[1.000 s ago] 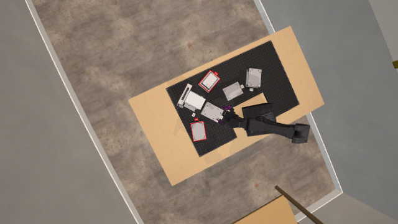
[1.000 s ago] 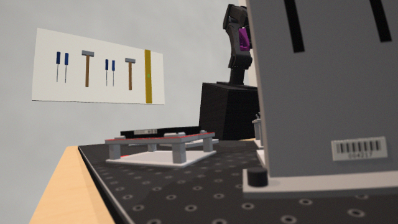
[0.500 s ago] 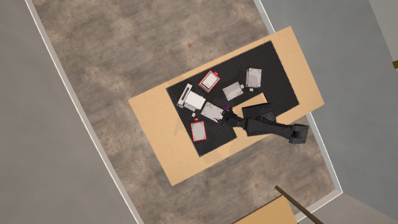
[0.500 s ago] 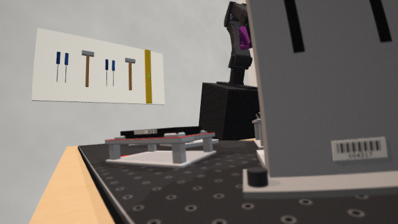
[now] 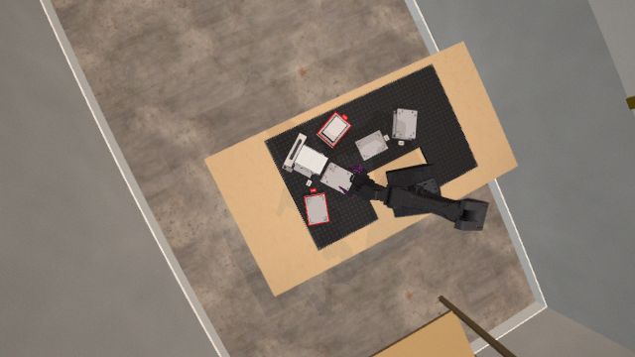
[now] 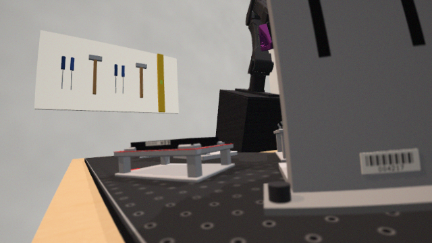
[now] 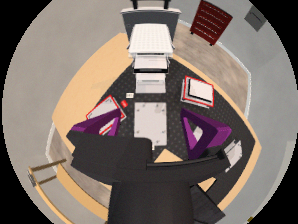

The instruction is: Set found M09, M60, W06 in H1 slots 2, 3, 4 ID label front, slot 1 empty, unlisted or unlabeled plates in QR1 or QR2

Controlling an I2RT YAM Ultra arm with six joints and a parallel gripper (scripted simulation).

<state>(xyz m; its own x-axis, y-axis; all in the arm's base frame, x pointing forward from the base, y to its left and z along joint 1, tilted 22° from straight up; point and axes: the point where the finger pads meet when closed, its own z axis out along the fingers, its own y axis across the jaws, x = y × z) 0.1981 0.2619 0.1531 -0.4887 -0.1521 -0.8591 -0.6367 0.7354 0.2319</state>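
Observation:
The plate hotel H1 (image 5: 304, 159) stands at the left of the black deck, and a white ribbed surface shows on top of it. In the wrist view the hotel (image 7: 152, 32) is straight ahead, its slots too small to read. My gripper (image 5: 353, 180) is open and empty. It hovers at the near edge of a grey nest (image 5: 337, 177) that lies in front of the hotel. The purple fingers stand wide on either side of that nest (image 7: 149, 116). I cannot tell whether a plate lies on it. The exterior view shows the hotel's side wall (image 6: 354, 94).
Two red-rimmed quarantine nests flank the hotel; one (image 5: 333, 129) holds a white rectangle, the other (image 5: 317, 208) looks grey inside. Two more grey nests (image 5: 371, 145) (image 5: 404, 123) lie at the right. The arm's black base (image 5: 414, 180) is behind the gripper.

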